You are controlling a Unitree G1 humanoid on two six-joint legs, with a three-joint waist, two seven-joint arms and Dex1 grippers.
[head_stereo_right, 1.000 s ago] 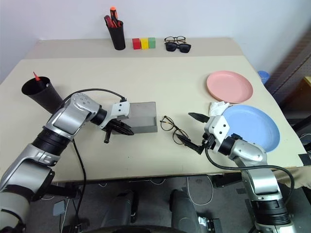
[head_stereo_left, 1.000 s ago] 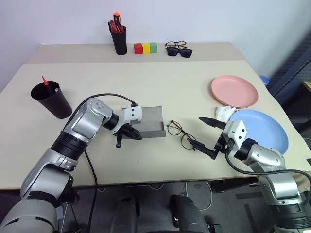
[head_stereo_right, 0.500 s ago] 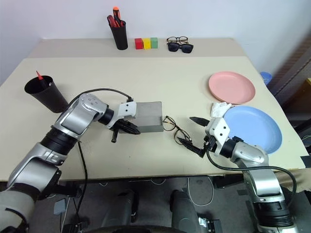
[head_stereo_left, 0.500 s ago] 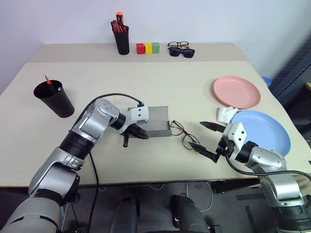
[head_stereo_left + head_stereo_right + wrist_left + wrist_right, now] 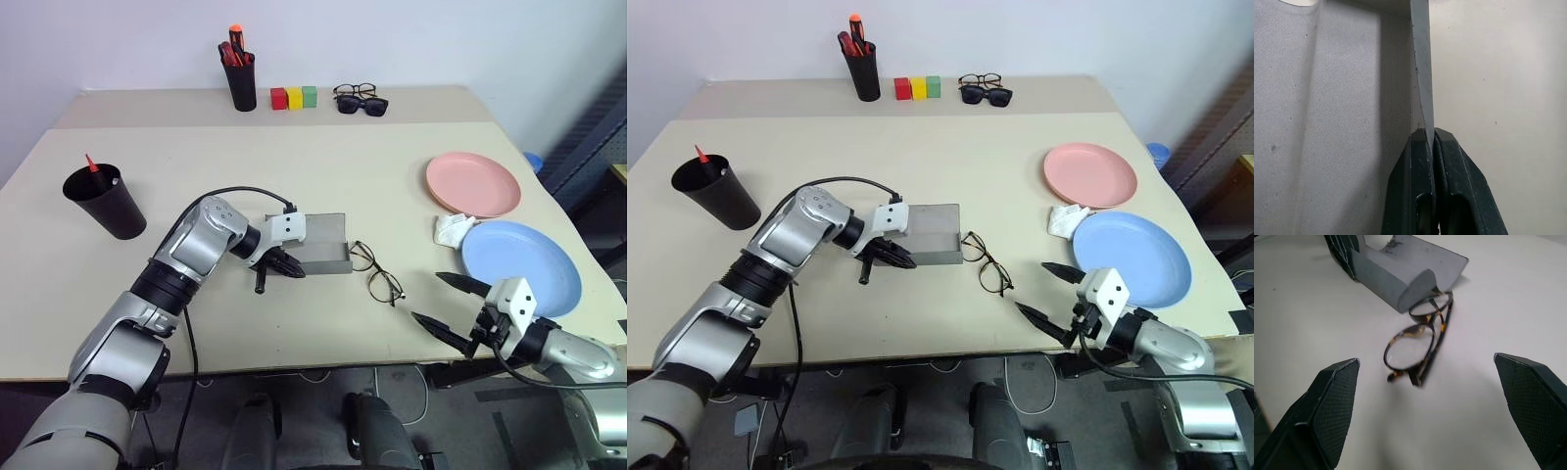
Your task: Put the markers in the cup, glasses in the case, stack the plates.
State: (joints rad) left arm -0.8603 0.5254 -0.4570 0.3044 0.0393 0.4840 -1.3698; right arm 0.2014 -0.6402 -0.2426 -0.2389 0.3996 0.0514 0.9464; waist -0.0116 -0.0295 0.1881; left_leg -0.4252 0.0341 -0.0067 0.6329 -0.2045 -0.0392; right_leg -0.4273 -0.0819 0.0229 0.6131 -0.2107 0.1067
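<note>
The thin wire-rimmed glasses (image 5: 376, 271) lay folded on the beige table (image 5: 323, 166), one lens touching the end of the grey felt-like rectangular case (image 5: 320, 257). The left gripper (image 5: 285, 265) was pinched shut on the case's thin wall — its fingers (image 5: 1422, 196) pressed on either side. The right gripper (image 5: 447, 306) hung near the table's front edge with jaws spread wide, holding nothing, apart from the glasses. A salmon pink plate (image 5: 472, 183) and a light blue plate (image 5: 521, 265) lay side by side, unstacked; the tapered black cup (image 5: 105, 201) stood far left — a red marker (image 5: 90, 163) in it.
</note>
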